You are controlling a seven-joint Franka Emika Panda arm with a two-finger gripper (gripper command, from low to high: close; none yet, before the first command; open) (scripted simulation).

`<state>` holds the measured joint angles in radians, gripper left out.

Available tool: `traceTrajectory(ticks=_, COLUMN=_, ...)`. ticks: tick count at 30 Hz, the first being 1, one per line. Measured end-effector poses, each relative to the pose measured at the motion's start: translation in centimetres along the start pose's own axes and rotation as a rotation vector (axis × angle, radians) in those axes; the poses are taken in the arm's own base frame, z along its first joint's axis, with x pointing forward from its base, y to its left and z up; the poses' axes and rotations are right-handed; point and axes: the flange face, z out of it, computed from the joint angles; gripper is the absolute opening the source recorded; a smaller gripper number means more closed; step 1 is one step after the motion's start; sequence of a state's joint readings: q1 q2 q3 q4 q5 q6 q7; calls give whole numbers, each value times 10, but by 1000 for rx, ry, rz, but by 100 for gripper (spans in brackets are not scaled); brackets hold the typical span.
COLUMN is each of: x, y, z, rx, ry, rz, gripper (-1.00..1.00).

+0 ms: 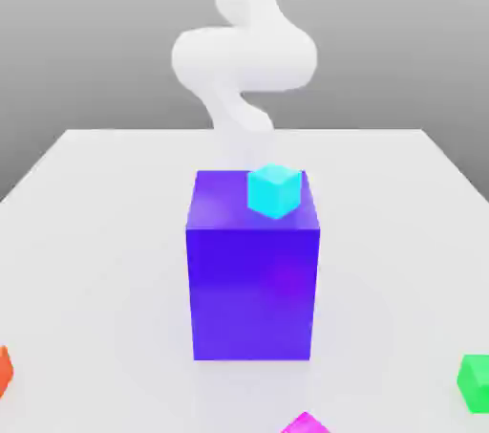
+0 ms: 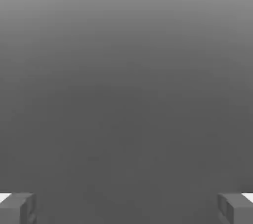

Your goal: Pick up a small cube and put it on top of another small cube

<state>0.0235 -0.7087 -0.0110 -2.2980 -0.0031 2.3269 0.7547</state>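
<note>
I judge this to be the opening step: choosing a small cube and reaching for it. No small cube stands on another, so the stacking is all to do. The task doesn't tell me which cube to lift or which to build on. The candidates are the cyan cube [image 1: 274, 191], up on the big blue block [image 1: 253, 292] towards the exterior view's right, and three lower ones around it: the orange cube [image 1: 4, 371] at that view's left edge, the green cube [image 1: 475, 383] at its right edge and the magenta cube [image 1: 306, 423] at its bottom edge, the last three partly cut off by the frame.

My next move should be to bring the pincer [image 2: 126, 209] over the chosen cube, square it to the faces and then lower. If I go for a cube near the desk [image 1: 105, 230], I'd want enough height to clear the block and avoid knocking the cyan one off.

The pincer stands wide, its two fingers [image 2: 17, 209] well apart with nothing between them, so I'm holding no cube. In the exterior view the arm [image 1: 244, 58] comes down from the top, bends through a bulky joint and drops behind the block. White against white, I can't make out exactly where the hand ends there.
</note>
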Motion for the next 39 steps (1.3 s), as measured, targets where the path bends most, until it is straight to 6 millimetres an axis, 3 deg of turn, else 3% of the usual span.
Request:
traceTrajectory(ticks=8, x=-16, y=-5, z=143, rx=-101, ry=-180, rz=-178, gripper=0)
traceTrajectory(ticks=17, x=-72, y=17, z=294, rx=-195, ry=-385, rz=-378, gripper=0)
traceTrajectory(ticks=25, x=-148, y=65, z=409, rx=-268, ry=-574, rz=-554, gripper=0)
traceTrajectory(ticks=29, x=-192, y=97, z=458, rx=-299, ry=-667, rz=-638, gripper=0)
traceTrajectory(ticks=33, x=-223, y=125, z=501, rx=-305, ry=-686, rz=-655, gripper=0)
traceTrajectory(ticks=34, x=-228, y=131, z=509, rx=-305, ry=-686, rz=-655, gripper=-100)
traceTrajectory(ticks=39, x=-229, y=131, z=509, rx=-305, ry=-688, rz=-655, gripper=-100)
